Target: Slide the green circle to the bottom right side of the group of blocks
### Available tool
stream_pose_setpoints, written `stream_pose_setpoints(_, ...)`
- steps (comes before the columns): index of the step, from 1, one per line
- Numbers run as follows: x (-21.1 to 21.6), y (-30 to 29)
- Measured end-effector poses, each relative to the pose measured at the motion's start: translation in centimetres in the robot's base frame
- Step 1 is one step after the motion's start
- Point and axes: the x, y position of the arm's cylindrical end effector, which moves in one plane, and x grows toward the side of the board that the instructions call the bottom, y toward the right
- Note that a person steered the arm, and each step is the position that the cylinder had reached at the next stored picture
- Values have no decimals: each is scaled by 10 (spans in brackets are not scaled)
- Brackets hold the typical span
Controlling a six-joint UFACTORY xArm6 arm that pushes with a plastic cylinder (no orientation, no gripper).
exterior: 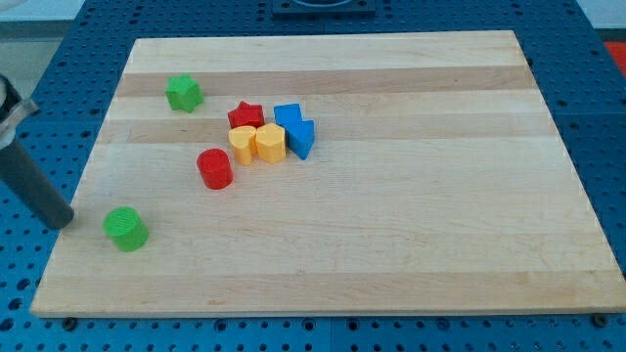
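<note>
- The pale wooden board (391, 254) fills most of the view, sitting on a blue perforated table (29, 293); most of its surface toward the view's right and bottom carries nothing at all.
- The arm's dark rod comes in from the view's left edge, slanting down so that my tip (68, 223) rests at the board's left rim. There are no jaws to open or close here — it is a bare rod, holding nothing, and it can only push.
- The group of blocks sits up and left of the board's centre: a red star block (245, 115), a blue cube-like block (288, 116), a blue wedge-shaped block (301, 138), and two yellow blocks (257, 143) pressed side by side, all touching or nearly so. A red cylinder (214, 168) stands just apart on the lower left of them.
- The green circle, a short green cylinder (126, 228), lies near the board's bottom left, well apart from the group. My tip is just beside it on its left — a placing that, to my eye, suits a shove toward the view's right.
- A green star-shaped block (183, 93) sits alone near the top left, out of the way.
- The likely path runs rightward below the group; the red cylinder looks the only block near enough to catch if the push drifts upward.
</note>
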Motion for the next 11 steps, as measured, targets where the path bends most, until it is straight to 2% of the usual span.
stream_pose_setpoints(1,-2,75)
stream_pose_setpoints(2,-3,192)
stream_pose_setpoints(3,-3,175)
stream_pose_setpoints(4,-3,68)
stream_pose_setpoints(5,22,40)
stream_pose_setpoints(6,26,126)
stream_pose_setpoints(7,4,240)
stream_pose_setpoints(8,0,292)
stream_pose_setpoints(10,12,120)
stream_pose_setpoints(11,48,153)
